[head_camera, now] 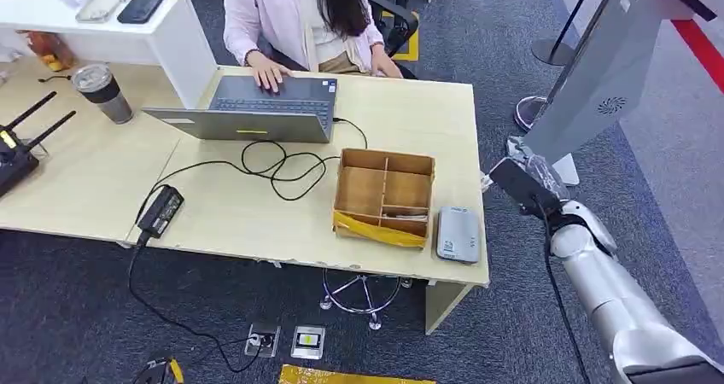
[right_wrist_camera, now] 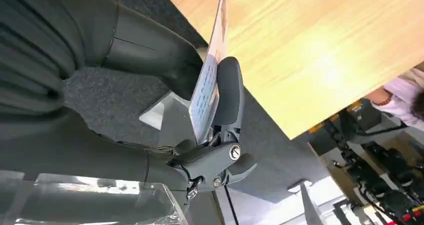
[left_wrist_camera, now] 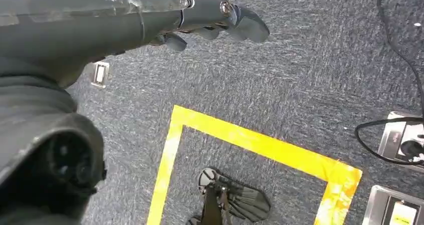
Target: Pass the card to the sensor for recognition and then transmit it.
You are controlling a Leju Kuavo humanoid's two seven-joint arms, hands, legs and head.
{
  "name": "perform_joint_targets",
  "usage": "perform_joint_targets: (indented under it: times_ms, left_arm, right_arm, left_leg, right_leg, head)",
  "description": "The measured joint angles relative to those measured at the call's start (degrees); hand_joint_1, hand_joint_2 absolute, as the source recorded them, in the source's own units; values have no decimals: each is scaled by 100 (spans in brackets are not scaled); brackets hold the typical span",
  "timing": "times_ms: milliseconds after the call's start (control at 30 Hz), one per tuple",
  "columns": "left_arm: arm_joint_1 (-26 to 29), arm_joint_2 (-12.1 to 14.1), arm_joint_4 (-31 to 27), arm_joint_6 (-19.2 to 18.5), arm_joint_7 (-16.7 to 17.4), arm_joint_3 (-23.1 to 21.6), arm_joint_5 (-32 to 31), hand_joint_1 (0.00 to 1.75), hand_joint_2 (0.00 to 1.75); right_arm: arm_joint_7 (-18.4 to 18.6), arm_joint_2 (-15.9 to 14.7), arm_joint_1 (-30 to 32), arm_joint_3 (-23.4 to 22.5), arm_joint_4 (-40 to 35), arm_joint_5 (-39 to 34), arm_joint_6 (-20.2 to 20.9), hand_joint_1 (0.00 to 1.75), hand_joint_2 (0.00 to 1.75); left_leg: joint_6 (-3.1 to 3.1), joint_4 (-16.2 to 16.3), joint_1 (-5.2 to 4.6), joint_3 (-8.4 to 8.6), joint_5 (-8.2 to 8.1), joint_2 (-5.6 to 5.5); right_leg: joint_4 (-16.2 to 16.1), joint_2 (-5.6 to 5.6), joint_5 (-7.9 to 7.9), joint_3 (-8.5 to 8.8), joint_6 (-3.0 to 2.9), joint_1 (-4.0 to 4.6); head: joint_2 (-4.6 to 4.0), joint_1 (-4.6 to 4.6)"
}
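Note:
In the right wrist view a white card [right_wrist_camera: 206, 87] with blue print shows edge-on, pinched between the thumb and a dark finger [right_wrist_camera: 229, 92] of my right hand [right_wrist_camera: 210, 160]. In the head view my right hand [head_camera: 525, 181] hovers just off the table's right edge, to the right of and a little beyond the flat grey sensor box [head_camera: 458, 234] near the front right corner. My left hand [left_wrist_camera: 215, 17] hangs over the carpet with its fingers stretched out and nothing in it.
A compartmented cardboard box [head_camera: 384, 194] stands left of the sensor. A person types on a laptop [head_camera: 256, 111] at the far side of the table [head_camera: 256, 218]. A power brick [head_camera: 160, 211] lies near the table's front edge, left of the middle, and cables lie mid-table. A grey kiosk [head_camera: 610, 68] stands right of my hand.

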Motion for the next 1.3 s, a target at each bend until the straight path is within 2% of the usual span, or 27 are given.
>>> perform_joint_targets:
  times_ms: [500,833,1067,1300]
  left_arm:
    - [-1,-17,0,171,74,0,-37,0,0]
    - [-5,-96,-2,398,295,0,-37,0,0]
    - [-6,-144,-4,400,258,-2,-101,0,0]
    - [-5,-144,-4,402,240,-2,-105,0,0]
  right_arm:
    - [195,31,650,396,-400,-400,-33,175,175]
    - [18,155,835,551,-319,-826,127,175,175]
    - [-46,330,903,704,-219,-815,55,175,175]
    - [-111,358,902,798,31,-905,-33,175,175]
  left_leg:
    - [0,0,1,1,0,1]
    - [0,0,1,0,0,1]
    - [0,-1,1,1,0,2]
    - [0,0,0,1,0,2]
  right_leg:
    - [-1,1,0,-1,0,1]
    - [-1,1,0,-1,0,0]
    - [-1,3,0,-2,-1,1]
    - [-1,2,-1,-1,-1,1]
  head:
    - [0,-2]
    - [0,-2]
    - [0,-2]
    - [0,-2]
